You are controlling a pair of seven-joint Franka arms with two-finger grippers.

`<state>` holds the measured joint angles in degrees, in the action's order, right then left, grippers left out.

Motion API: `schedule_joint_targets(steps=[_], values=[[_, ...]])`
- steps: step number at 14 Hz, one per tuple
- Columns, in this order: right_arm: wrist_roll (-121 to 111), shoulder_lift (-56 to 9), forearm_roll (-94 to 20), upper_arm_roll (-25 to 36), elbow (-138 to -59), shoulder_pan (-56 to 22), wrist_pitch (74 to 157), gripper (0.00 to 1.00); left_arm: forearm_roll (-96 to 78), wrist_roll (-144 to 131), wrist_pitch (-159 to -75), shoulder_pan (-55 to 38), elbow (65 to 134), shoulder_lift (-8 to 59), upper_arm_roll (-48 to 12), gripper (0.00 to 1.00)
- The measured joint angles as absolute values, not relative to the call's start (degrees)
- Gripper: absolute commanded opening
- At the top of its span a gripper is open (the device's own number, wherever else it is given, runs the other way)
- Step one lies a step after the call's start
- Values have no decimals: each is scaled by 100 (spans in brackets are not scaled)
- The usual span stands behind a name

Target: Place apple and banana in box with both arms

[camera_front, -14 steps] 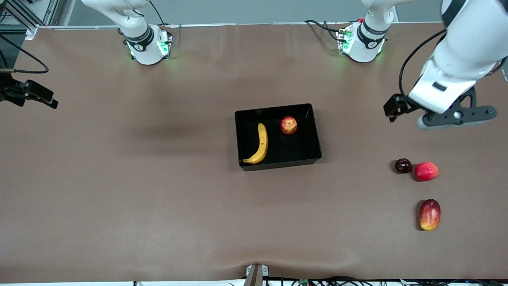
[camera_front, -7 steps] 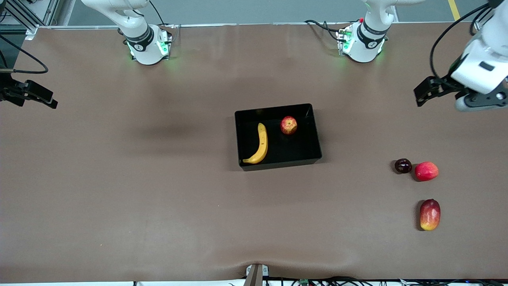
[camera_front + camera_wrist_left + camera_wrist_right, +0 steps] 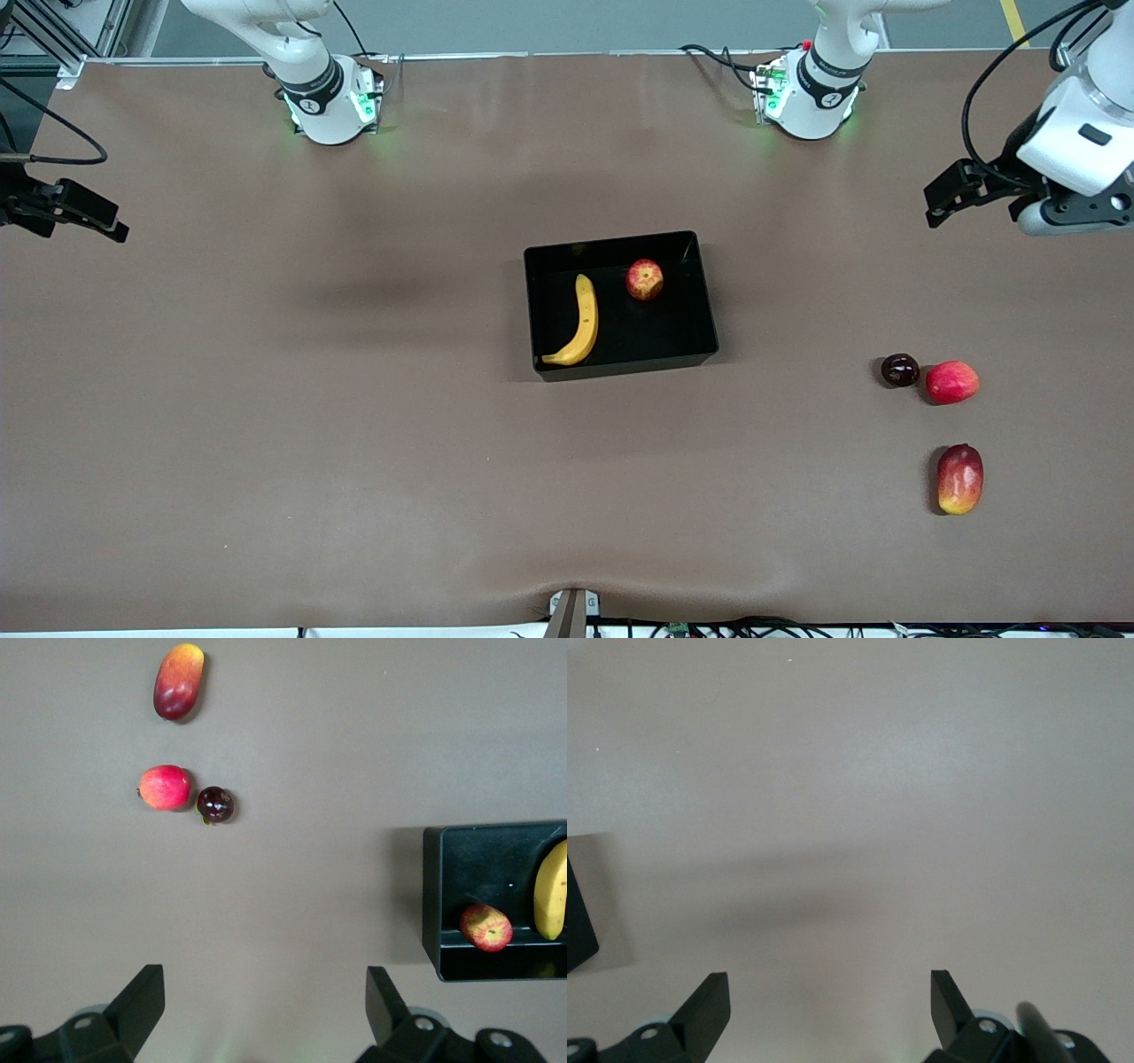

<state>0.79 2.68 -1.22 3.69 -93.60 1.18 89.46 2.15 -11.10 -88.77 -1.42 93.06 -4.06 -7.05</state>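
Note:
The black box (image 3: 684, 330) stands mid-table. In it lie the yellow banana (image 3: 580, 323) and, closer to the robots' bases, the red streaked apple (image 3: 644, 279). My left gripper (image 3: 266, 1010) hangs open and empty over bare table at the left arm's end, well away from the box. Its wrist view takes in the box's wall (image 3: 431, 895), the apple (image 3: 485, 927) and the banana (image 3: 551, 890). My right gripper (image 3: 830, 1010) is open and empty over bare table at the right arm's end, where it waits. A corner of the box (image 3: 578, 921) shows at the edge of the right wrist view.
Three loose fruits lie toward the left arm's end: a dark round fruit (image 3: 899, 369), a smooth pinkish-red fruit (image 3: 951, 382) touching it, and a red-yellow mango (image 3: 959, 478) nearer the front camera. Both arm bases (image 3: 332, 102) (image 3: 806, 97) stand along the back edge.
The left arm has swung up and outward toward its end of the table, away from the box and the loose fruits. The right arm and the fruits have not moved.

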Motion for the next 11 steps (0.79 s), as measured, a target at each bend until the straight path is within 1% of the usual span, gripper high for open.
schedule_joint_targets(steps=[4, 11], values=[[79, 267, -122, 369, -9360, 118, 8944, 100, 204, -1094, -8862, -107, 9464, -633, -701, 100], [79, 267, -122, 369, -9360, 118, 8941, 100, 156, -1084, -8869, -94, 9369, -647, -656, 100]])
